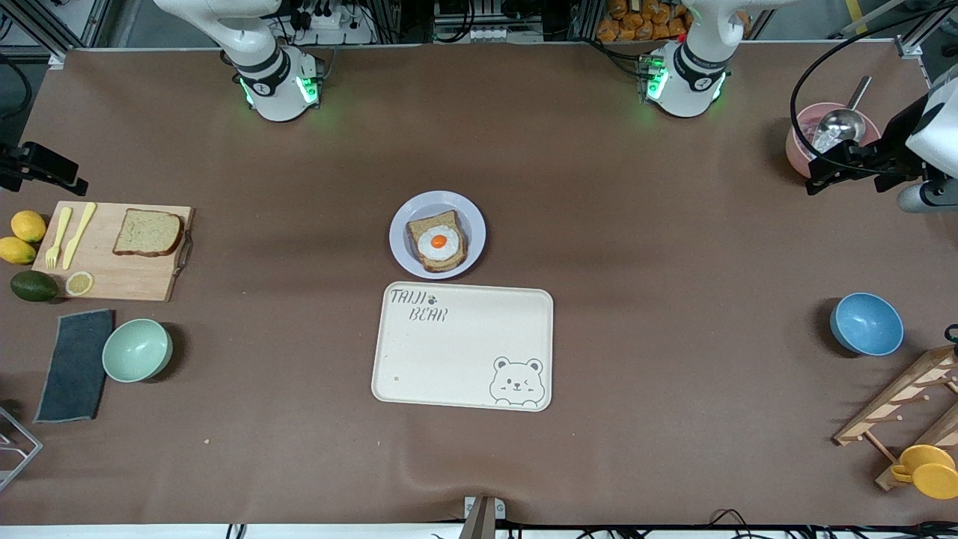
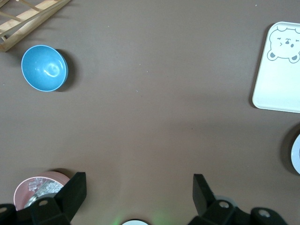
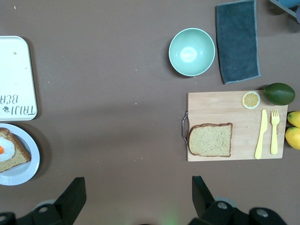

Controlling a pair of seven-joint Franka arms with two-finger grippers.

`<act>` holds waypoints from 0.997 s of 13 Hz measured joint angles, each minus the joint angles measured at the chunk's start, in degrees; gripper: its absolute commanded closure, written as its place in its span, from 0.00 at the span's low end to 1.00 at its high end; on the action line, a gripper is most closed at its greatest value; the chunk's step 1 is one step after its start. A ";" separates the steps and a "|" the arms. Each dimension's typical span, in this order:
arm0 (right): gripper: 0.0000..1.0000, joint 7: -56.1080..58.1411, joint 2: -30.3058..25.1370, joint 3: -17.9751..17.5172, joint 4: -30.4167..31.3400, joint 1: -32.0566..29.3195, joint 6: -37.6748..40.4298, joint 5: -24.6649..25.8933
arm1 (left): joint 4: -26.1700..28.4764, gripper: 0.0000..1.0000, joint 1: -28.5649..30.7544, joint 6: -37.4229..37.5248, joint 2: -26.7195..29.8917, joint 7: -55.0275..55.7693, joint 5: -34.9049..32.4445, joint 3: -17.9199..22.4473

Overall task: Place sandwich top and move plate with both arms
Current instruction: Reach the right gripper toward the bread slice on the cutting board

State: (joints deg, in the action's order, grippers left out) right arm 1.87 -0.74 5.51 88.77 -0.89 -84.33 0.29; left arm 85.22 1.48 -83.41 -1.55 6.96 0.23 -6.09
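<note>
The sandwich top [image 1: 147, 233], a plain brown bread slice, lies on a wooden cutting board [image 1: 112, 277] toward the right arm's end of the table; it also shows in the right wrist view [image 3: 211, 139]. The plate [image 1: 473, 224] sits mid-table and bears bread slices topped with a fried egg [image 1: 438, 241]; its rim shows in the right wrist view [image 3: 26, 176]. My right gripper [image 1: 75, 183] is open and empty, up in the air beside the board; its fingers [image 3: 70, 197] are wide apart. My left gripper [image 1: 816, 176] is open and empty high above the table, to the side of the pink bowl [image 1: 801, 146].
A cream bear tray [image 1: 464, 348] lies just nearer the camera than the plate. A green bowl [image 1: 137, 349], dark cloth [image 1: 75, 365], lemons [image 1: 22, 236] and an avocado [image 1: 34, 286] surround the board. A blue bowl [image 1: 867, 323] and wooden rack [image 1: 898, 408] stand toward the left arm's end.
</note>
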 measured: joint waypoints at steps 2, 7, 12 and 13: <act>0.00 0.00 -0.05 0.03 0.00 -0.02 0.26 0.00 | -0.01 0.00 0.01 0.00 0.00 0.00 -0.01 0.01; 0.00 0.00 -0.09 0.11 0.01 -1.23 0.55 0.00 | -0.53 0.00 0.13 0.00 0.00 0.00 -0.32 0.06; 0.00 -0.03 0.09 0.14 0.82 -1.68 0.55 -0.01 | -0.79 0.00 1.35 0.08 0.00 0.00 -0.43 0.24; 0.00 -0.03 0.34 0.15 1.46 -2.21 0.44 -0.01 | -0.78 0.00 1.68 0.19 -0.01 0.00 -0.43 0.24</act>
State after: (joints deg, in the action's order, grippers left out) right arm 1.84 -0.40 5.66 90.23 -3.10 -83.89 0.28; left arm 84.44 3.16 -83.22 -1.56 6.96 -0.20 -5.84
